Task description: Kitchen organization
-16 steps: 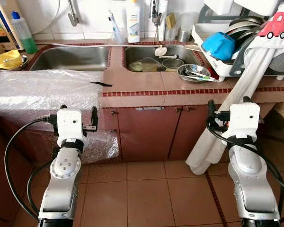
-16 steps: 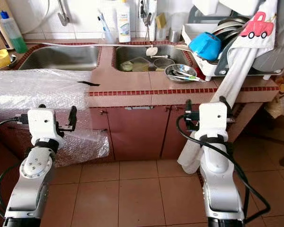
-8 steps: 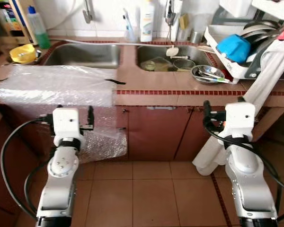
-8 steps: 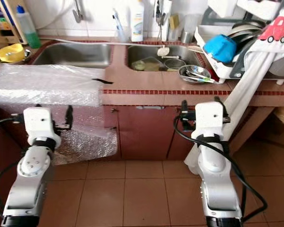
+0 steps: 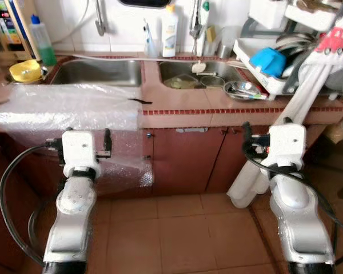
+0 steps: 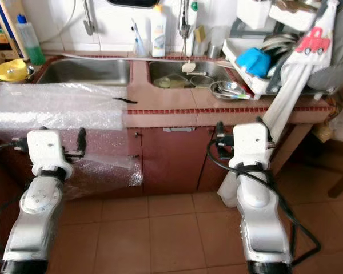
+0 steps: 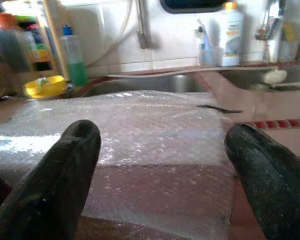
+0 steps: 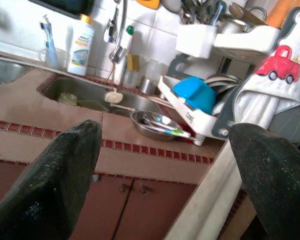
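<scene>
a steel bowl with utensils in it sits on the tiled counter just right of the right-hand sink basin, beside a white dish rack that holds a blue bowl and stacked plates. a white towel with a red truck print hangs from the rack down past the cabinet front. in the right basin lie what look like a container and a strainer, though they are too small to tell for sure. a white bottle stands behind the basins at the wall, and a green bottle and a yellow bowl sit at the far left. a sheet of bubble wrap covers the counter in front of the left basin and drapes over the edge.

both arms are raised forward in front of the cabinet, above counter height, wrists level. the left gripper points at the bubble wrap, fingers spread wide with nothing between them. the right gripper points toward the steel bowl and rack, fingers likewise apart and holding nothing.
</scene>
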